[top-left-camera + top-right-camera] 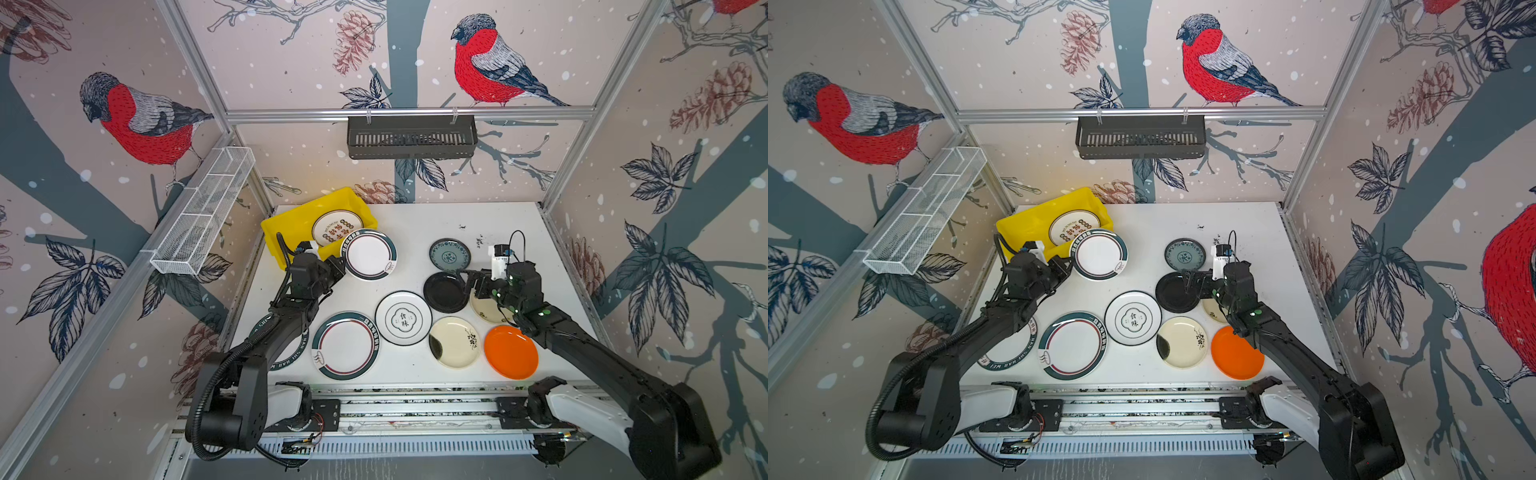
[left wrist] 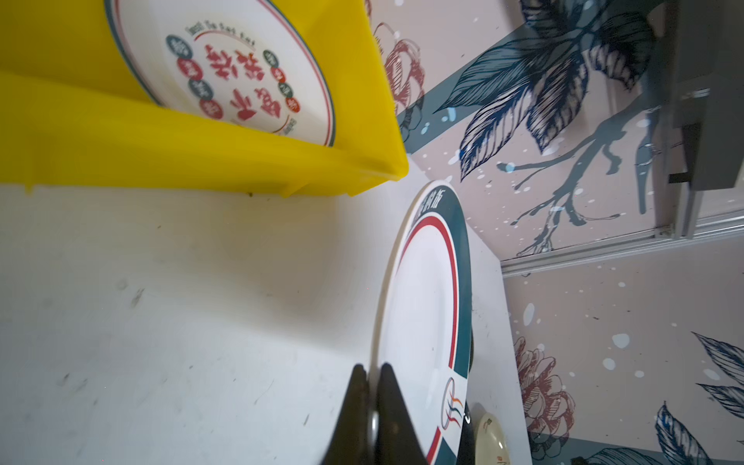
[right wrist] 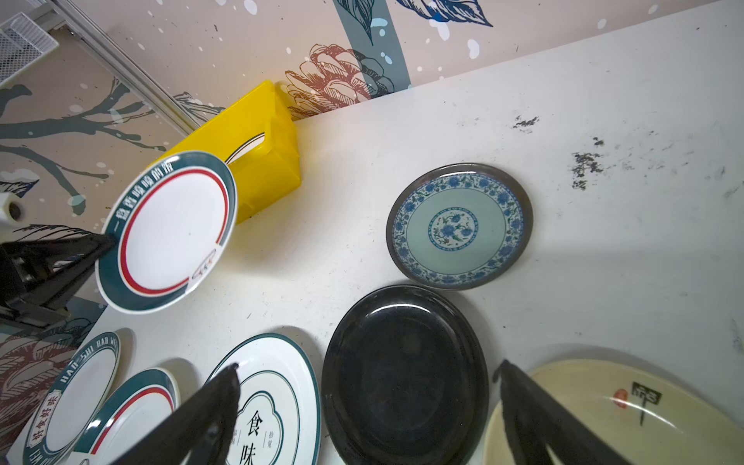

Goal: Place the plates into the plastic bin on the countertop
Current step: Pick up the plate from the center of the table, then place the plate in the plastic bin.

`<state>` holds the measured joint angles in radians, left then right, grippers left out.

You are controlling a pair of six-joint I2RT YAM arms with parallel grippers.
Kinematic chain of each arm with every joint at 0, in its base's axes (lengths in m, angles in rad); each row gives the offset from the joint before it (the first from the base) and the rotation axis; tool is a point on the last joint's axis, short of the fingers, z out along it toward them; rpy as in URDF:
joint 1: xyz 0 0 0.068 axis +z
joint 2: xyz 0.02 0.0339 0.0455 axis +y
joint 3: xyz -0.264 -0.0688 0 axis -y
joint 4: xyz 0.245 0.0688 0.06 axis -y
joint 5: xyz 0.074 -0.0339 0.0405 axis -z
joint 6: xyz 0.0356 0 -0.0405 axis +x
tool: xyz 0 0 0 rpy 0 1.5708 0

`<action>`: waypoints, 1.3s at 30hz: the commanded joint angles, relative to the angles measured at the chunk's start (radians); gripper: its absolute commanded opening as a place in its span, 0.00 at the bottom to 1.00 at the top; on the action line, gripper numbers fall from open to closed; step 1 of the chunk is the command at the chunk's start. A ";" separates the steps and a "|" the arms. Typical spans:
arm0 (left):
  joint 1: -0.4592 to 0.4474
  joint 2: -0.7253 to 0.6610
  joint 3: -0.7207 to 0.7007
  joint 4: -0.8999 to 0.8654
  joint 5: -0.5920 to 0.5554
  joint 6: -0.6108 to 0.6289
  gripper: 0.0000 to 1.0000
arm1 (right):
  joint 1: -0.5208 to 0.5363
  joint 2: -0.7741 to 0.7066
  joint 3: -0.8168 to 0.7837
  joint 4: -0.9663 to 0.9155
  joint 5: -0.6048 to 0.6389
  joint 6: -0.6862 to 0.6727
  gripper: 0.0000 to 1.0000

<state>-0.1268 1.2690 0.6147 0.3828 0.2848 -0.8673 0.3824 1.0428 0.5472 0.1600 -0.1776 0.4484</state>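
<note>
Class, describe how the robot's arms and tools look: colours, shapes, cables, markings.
The left arm and right arm are matte black with rounded joints and white base segments. A ribbed black hose loops along the left arm. Green lights dot the right wrist. The left tool and right tool each have two tapered black fingers.

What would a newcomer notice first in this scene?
Probably the bright yellow bin at the far left corner of the counter, with one plate inside. Beside it, the left hand pinches a green-rimmed plate by its edge. An orange plate glows at the near right.
</note>
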 commanded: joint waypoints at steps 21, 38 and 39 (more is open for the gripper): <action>0.189 0.398 0.358 0.179 -0.100 -0.071 0.00 | 0.026 -0.090 -0.014 0.056 -0.033 -0.085 1.00; 0.200 0.625 0.609 -0.075 -0.372 0.100 0.00 | 0.040 -0.096 -0.010 0.037 -0.012 -0.088 1.00; 0.200 0.640 0.629 -0.095 -0.379 0.105 0.00 | 0.041 -0.097 -0.010 0.038 -0.009 -0.089 1.00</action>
<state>0.0711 1.8858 1.2057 0.3176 -0.0483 -0.7994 0.4191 0.9489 0.5354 0.1875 -0.2016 0.3664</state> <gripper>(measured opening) 0.075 0.998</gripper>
